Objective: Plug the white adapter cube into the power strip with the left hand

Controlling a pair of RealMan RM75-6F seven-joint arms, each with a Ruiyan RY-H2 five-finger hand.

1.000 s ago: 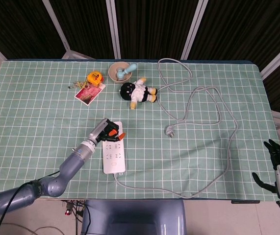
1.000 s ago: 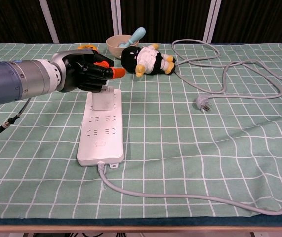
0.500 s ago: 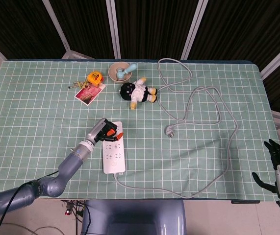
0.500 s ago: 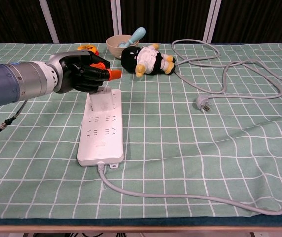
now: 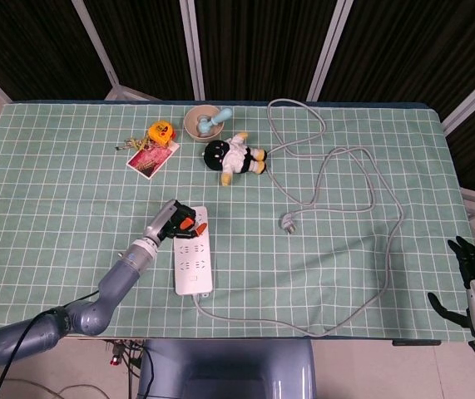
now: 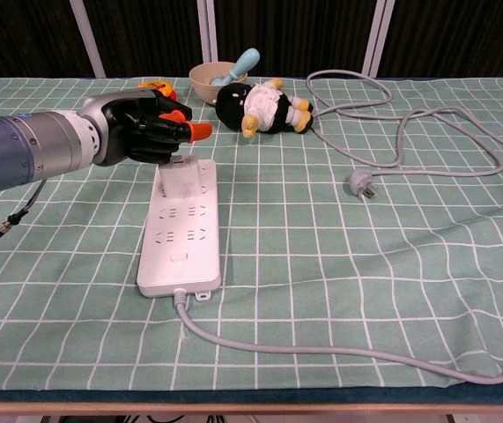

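Note:
The white power strip [image 6: 181, 247] lies lengthwise on the green checked cloth, its grey cord leaving the near end. The white adapter cube [image 6: 182, 179] stands upright on the strip's far end. My left hand [image 6: 141, 130] hovers just over the cube, its black, orange-tipped fingers curled down onto the cube's top edge. In the head view the same left hand [image 5: 177, 223] covers the far end of the strip [image 5: 194, 264], hiding most of the cube. My right hand [image 5: 472, 270] hangs off the table's right front corner, fingers apart and holding nothing.
A black-and-white plush toy [image 6: 260, 104] and a beige bowl [image 6: 216, 81] sit behind the strip. A loose grey plug [image 6: 361, 183] with long looping cable lies to the right. A yellow tape measure [image 5: 161, 131] and a red card [image 5: 151, 159] are at back left.
My left hand has drifted slightly left over the cube. The cube still stands on the strip. The right hand has not moved.

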